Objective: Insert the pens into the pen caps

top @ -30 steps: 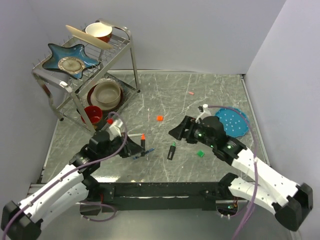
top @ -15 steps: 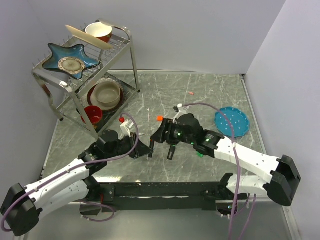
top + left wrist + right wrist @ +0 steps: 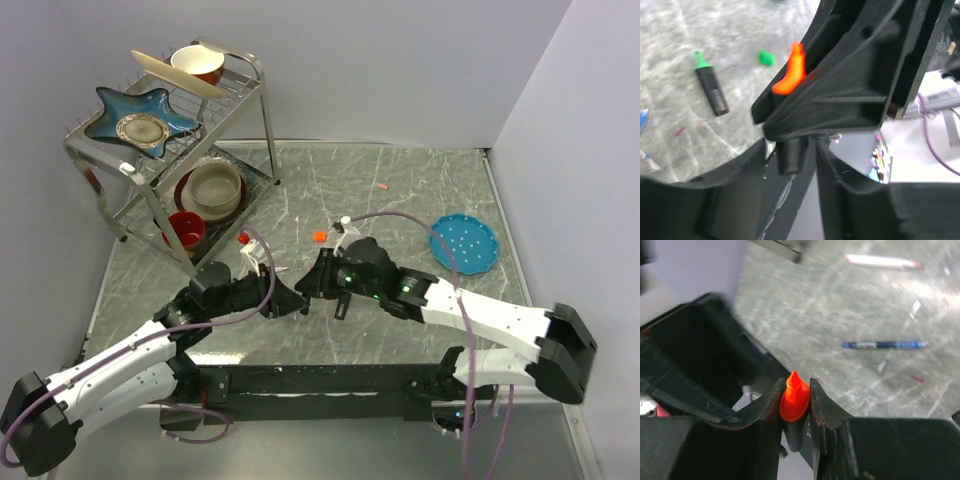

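Dish rack point(image 3: 268, 125) of steel wire stands at the far left of the marbled table point(image 3: 420, 170). Mid-table, the left gripper point(image 3: 293, 301) faces the right gripper point(image 3: 306, 285) tip to tip, an orange-tipped black highlighter point(image 3: 795, 397) between them. The left gripper's fingers closely flank the marker's dark rear end; whether they press it cannot be told. The right gripper is clenched on the marker's orange tip end. Beyond them the orange cap point(image 3: 319, 237) lies on the table. Just to their right a green-tipped black highlighter point(image 3: 711, 90) lies flat, a green cap point(image 3: 766, 58) near it but apart. The right wrist view shows the blue ballpoint point(image 3: 885, 345) and white-pink stick pen point(image 3: 882, 261) lying apart on the table. Farther right sit the pink cap point(image 3: 381, 187) and a blue dotted plate point(image 3: 463, 243).
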Robot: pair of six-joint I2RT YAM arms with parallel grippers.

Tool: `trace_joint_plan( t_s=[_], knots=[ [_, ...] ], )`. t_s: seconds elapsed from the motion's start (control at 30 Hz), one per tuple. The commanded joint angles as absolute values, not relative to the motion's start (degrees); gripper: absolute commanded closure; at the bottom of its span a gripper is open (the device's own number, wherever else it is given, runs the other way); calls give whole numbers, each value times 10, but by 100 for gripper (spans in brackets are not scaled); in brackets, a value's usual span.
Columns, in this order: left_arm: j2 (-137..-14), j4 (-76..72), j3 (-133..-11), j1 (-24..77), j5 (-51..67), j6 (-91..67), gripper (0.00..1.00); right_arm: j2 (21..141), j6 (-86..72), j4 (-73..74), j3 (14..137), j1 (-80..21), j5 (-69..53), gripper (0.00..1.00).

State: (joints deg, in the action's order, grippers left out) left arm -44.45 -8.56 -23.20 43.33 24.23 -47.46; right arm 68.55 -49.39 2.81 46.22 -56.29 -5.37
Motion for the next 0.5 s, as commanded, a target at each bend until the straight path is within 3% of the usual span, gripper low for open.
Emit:
trace_joint_plan(
  t_s=[0.0,0.23,0.47],
  knots=[
    [-418,-127,-252,435,310,-476,46,582,-424,-120,410,-567,-82,100],
    [-432,-313,-233,435,438,-564,41,508,-398,-377,321,-567,-206,100],
    [-418,-360,-229,435,475,-584,47,537,-417,-455,317,-570,-257,100]
  ],
)
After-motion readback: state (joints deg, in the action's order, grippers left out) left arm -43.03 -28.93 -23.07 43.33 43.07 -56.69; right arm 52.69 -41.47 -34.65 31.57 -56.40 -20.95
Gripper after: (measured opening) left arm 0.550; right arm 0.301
